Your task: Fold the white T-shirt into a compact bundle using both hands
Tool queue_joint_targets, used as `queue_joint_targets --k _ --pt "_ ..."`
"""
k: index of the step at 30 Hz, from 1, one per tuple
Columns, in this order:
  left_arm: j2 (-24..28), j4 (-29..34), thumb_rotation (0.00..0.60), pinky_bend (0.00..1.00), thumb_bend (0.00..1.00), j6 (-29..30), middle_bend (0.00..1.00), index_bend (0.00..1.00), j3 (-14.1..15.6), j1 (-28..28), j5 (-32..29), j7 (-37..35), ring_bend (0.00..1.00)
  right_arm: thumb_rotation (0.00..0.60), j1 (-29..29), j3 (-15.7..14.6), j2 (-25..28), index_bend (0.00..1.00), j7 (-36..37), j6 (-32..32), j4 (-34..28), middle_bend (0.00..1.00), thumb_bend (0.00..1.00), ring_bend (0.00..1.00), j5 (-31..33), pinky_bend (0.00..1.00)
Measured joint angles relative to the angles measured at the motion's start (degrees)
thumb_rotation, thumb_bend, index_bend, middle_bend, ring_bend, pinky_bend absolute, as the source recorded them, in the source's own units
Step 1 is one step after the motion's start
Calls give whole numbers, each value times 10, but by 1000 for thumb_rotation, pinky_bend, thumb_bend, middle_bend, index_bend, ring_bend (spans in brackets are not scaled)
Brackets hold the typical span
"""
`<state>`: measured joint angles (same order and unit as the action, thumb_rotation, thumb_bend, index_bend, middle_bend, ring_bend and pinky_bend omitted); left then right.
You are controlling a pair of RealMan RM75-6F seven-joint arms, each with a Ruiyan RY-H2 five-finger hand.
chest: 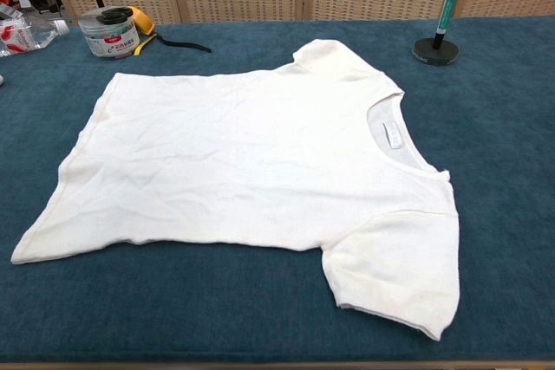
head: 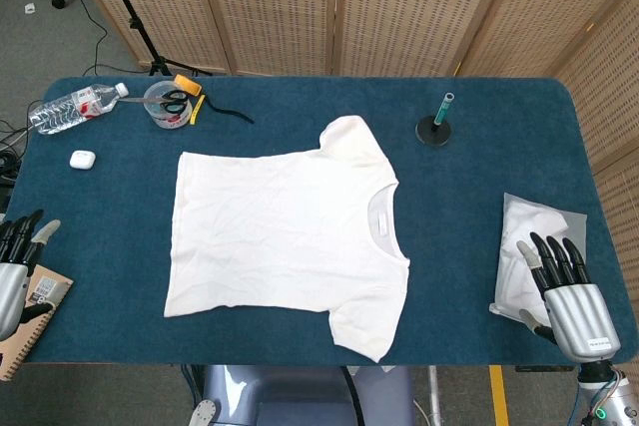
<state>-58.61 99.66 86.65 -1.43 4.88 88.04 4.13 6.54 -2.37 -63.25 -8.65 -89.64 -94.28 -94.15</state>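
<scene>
The white T-shirt lies spread flat on the blue table, collar to the right, hem to the left, both sleeves out. The chest view shows the same T-shirt flat, with no hand on it. My left hand is at the table's front left edge, fingers apart and empty, well left of the hem. My right hand is at the front right, fingers spread, hovering over a clear plastic bag, away from the shirt. Neither hand appears in the chest view.
A pen stand sits at the back right of the shirt. At the back left are a water bottle, a round tub with scissors, a black strap and a white earbud case. A notebook lies under my left hand.
</scene>
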Motion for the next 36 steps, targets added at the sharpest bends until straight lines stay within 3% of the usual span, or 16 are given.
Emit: queue_joint_targets --k 6,11,17,22,36 --pt "8 6 600 0 0 -19 0 0 0 2 -16 4 0 600 0 1 3 0 -6 17 -2 0 0 0 0 0" --pt "12 10 600 0 0 -24 0 0 -2 4 -22 -5 0 600 7 -11 1 15 5 27 12 0 0 0 -37 0" --pt "12 10 600 0 0 -28 0 0 -5 6 -32 1 0 600 32 -38 -47 278 57 27 97 1 0 0 -148 0" --pt "13 11 600 0 0 -21 0 0 -7 3 -30 -3 0 600 79 -60 -112 372 107 56 160 40 28 0 -215 0" --pt "18 9 600 0 0 -27 0 0 -10 3 -42 -18 0 600 133 -60 -185 389 47 164 158 58 149 0 -210 0"
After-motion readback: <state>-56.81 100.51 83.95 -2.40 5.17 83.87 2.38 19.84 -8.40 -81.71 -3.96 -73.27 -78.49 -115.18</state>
